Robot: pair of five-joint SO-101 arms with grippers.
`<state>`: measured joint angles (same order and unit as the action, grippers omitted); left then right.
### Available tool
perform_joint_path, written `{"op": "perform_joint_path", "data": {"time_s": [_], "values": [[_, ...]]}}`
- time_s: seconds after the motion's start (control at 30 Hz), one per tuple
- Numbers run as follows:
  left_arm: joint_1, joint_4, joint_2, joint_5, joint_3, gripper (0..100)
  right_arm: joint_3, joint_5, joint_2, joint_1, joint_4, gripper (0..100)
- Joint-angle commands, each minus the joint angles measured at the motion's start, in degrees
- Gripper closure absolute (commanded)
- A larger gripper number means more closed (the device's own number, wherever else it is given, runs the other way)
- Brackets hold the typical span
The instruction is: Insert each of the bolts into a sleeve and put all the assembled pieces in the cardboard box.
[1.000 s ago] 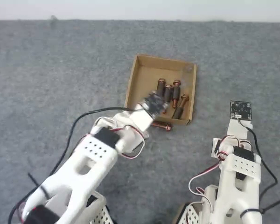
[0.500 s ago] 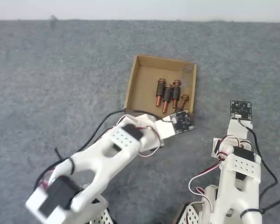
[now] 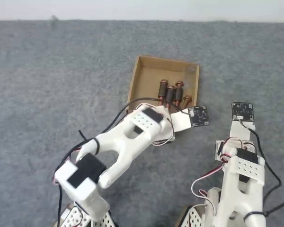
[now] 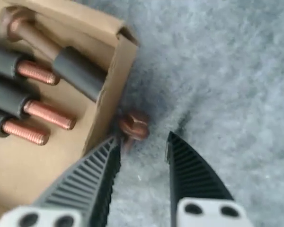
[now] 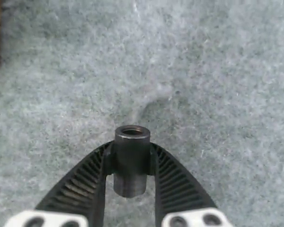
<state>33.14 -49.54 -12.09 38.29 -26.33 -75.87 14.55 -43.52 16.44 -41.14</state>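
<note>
The cardboard box (image 3: 132, 87) holds several copper bolts in black sleeves (image 3: 173, 94). My left arm lies across the box's near side, its wrist at the near right corner. In the left wrist view, my left gripper (image 4: 142, 144) is open just above a loose copper bolt (image 4: 132, 126), which lies on the carpet against the outside of the box wall (image 4: 114, 80). The assembled pieces (image 4: 78, 73) lie just inside that wall. My right gripper (image 5: 131, 149) is shut on an upright black sleeve (image 5: 131, 163), to the right of the box, bore facing up.
Grey carpet (image 3: 61, 80) covers the table, with open room to the left and behind the box. The left arm's cables (image 3: 109, 127) loop over the carpet in front of the box. The right arm's base (image 3: 236, 189) stands at the near right.
My left arm has swung to the right along the near side of the box, from its left part to its right corner, and now covers the loose bolt. The right arm has stayed still.
</note>
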Motion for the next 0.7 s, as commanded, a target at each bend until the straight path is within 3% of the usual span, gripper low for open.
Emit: {"op": "perform_joint_path", "data": {"time_s": [0.0, 0.3, 0.43, 0.67], "values": [[-1.23, -5.27, -1.85, 0.97, 6.99, 85, 0.44, 0.79, -2.24, 0.48, 1.19, 99.3], [-1.14, -13.01, -9.58, 1.05, 16.84, 85, 0.35, 0.88, -2.24, 0.48, 1.19, 99.3], [-1.14, -16.79, -12.75, 1.05, 20.88, 89, 0.35, 0.88, -2.24, 0.48, 1.19, 99.3], [-0.70, -17.14, -13.45, 1.14, 21.67, 90, 0.35, 0.88, -2.24, 0.48, 1.19, 99.3]]}}
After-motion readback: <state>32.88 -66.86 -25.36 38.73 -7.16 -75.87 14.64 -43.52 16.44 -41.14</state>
